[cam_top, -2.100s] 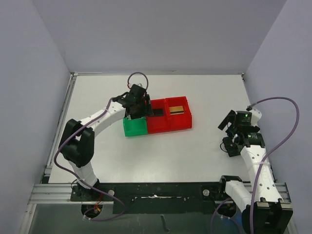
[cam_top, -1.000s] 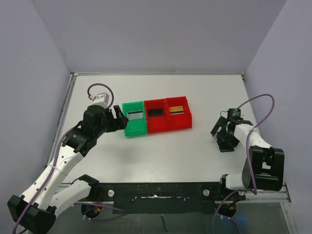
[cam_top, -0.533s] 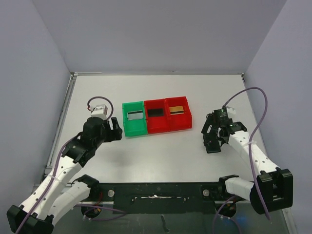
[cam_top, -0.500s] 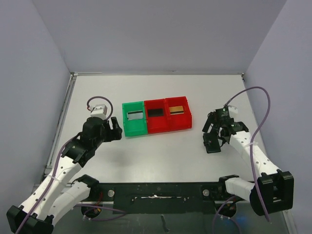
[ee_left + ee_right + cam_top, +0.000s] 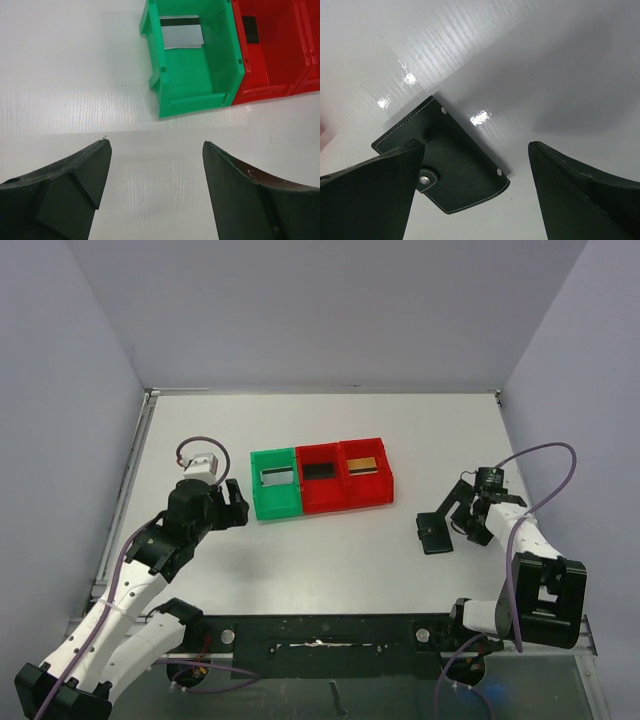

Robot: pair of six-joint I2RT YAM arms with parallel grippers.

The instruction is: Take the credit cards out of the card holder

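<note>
From above, the card holder [image 5: 434, 537] is only a small dark patch on the table [image 5: 330, 555], well apart from the bins. The right wrist view shows more: it lies folded shut, stitched black outer face up, strap tab [image 5: 425, 179] snapped down. The right claw [image 5: 452, 518] stands wide just by it, holding nothing.

The credit cards [image 5: 277, 476] lie in the bins. The left wrist view shows the silvery-grey card [image 5: 182, 34] in the green bin [image 5: 192, 85] and the black card [image 5: 249, 28] in the middle red bin [image 5: 272, 65]. Only the top view shows the gold card [image 5: 364, 464] in the far red bin [image 5: 368, 492]. The left claw [image 5: 156, 150] hangs part open and empty over bare table before the green bin.
</note>
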